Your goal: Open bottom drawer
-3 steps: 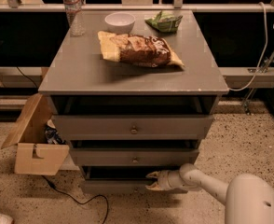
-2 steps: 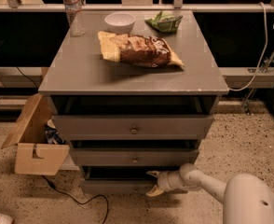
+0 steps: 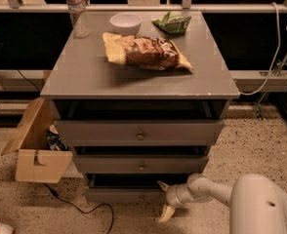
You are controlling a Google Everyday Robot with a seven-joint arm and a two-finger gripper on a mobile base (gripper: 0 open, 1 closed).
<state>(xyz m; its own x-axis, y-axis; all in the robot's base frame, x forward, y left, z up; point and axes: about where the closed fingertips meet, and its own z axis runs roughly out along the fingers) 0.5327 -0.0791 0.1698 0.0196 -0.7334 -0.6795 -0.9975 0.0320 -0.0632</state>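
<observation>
The bottom drawer (image 3: 121, 195) is the lowest and thinnest grey front of the cabinet. It stands pulled out a little, with a dark gap (image 3: 129, 180) above its front. Its knob is faintly visible. My gripper (image 3: 163, 199) reaches in from the lower right on a white arm (image 3: 207, 189). It sits at the right end of the drawer front. It is open, with one fingertip (image 3: 161, 184) at the front's top edge and the other yellowish fingertip (image 3: 166, 213) low near the floor.
Two taller drawer fronts (image 3: 139, 133) (image 3: 141, 165) sit above, both slightly out. On the cabinet top (image 3: 85, 77) lie a chip bag (image 3: 143, 51), a white bowl (image 3: 125, 22), a water bottle (image 3: 77, 9) and a green bag (image 3: 173, 22). A cardboard box (image 3: 36, 150) and a cable (image 3: 80, 206) lie on the floor to the left.
The gripper's fingers have spread apart, the lower one swinging down toward the floor. The bottom drawer front has hardly moved.
</observation>
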